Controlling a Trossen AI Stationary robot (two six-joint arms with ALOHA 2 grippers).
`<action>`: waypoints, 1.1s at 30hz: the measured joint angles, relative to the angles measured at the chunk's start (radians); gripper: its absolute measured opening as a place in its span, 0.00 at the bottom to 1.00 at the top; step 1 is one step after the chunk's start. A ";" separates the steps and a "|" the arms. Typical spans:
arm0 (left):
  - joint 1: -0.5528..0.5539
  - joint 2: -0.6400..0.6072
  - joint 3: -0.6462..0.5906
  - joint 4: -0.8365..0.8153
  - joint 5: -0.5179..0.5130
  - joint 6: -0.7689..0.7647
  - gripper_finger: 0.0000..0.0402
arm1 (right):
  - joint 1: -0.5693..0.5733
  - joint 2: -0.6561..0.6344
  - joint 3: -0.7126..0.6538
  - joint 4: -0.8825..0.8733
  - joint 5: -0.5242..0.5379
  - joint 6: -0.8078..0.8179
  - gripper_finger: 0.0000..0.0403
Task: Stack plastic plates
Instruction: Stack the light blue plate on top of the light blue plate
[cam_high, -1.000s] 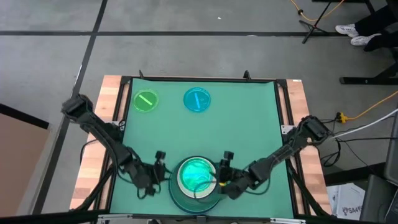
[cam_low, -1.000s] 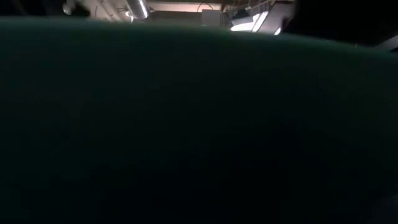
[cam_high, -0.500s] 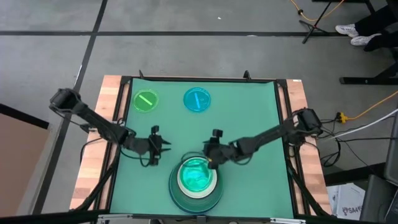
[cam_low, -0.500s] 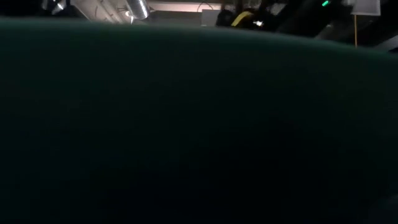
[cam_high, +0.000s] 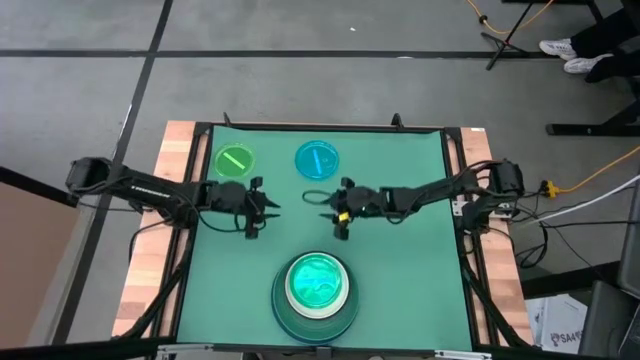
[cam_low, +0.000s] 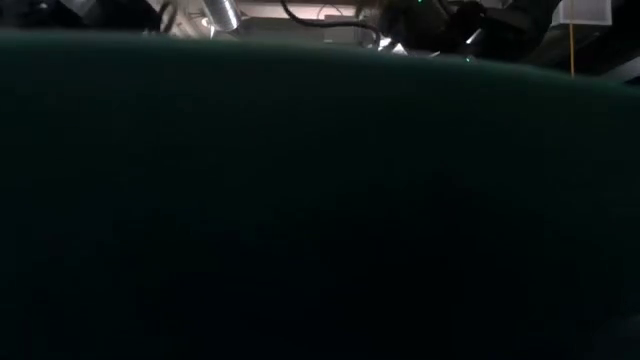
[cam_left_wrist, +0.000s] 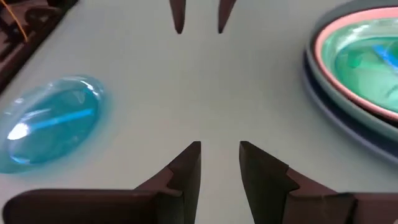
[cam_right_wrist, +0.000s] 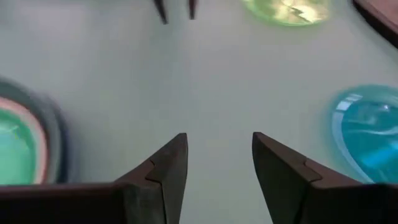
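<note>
A stack of plates (cam_high: 315, 296) sits at the table's near edge: a large blue plate at the bottom, a dark green one, a white one, and translucent green plates on top. A small bright green plate (cam_high: 235, 162) and a small cyan plate (cam_high: 317, 160) lie flat near the far edge. My left gripper (cam_high: 262, 209) hovers open over the mat, just to the near side of the green plate. My right gripper (cam_high: 340, 211) hovers open, just to the near side of the cyan plate (cam_right_wrist: 367, 134). The two grippers face each other. The low view is mostly blocked by the green mat.
The green mat (cam_high: 400, 230) has bare room between the stack and the two far plates. Wooden table rails (cam_high: 160, 230) run along both sides. The floor beyond holds cables and a stand.
Both grippers have drawn away from the stack at the near edge and moved toward the far edge, the left toward the green plate, the right toward the cyan plate. The stack and the two small plates have stayed where they were.
</note>
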 joint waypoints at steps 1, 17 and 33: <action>0.038 -0.006 0.000 0.000 0.031 0.021 0.26 | -0.019 -0.007 -0.006 0.003 0.000 0.012 0.42; 0.504 -0.014 -0.076 0.271 0.472 0.075 0.26 | -0.291 -0.014 -0.019 -0.009 0.073 0.272 0.42; 0.505 -0.013 -0.097 0.316 0.439 0.053 0.26 | -0.429 0.048 -0.018 -0.026 0.089 0.437 0.60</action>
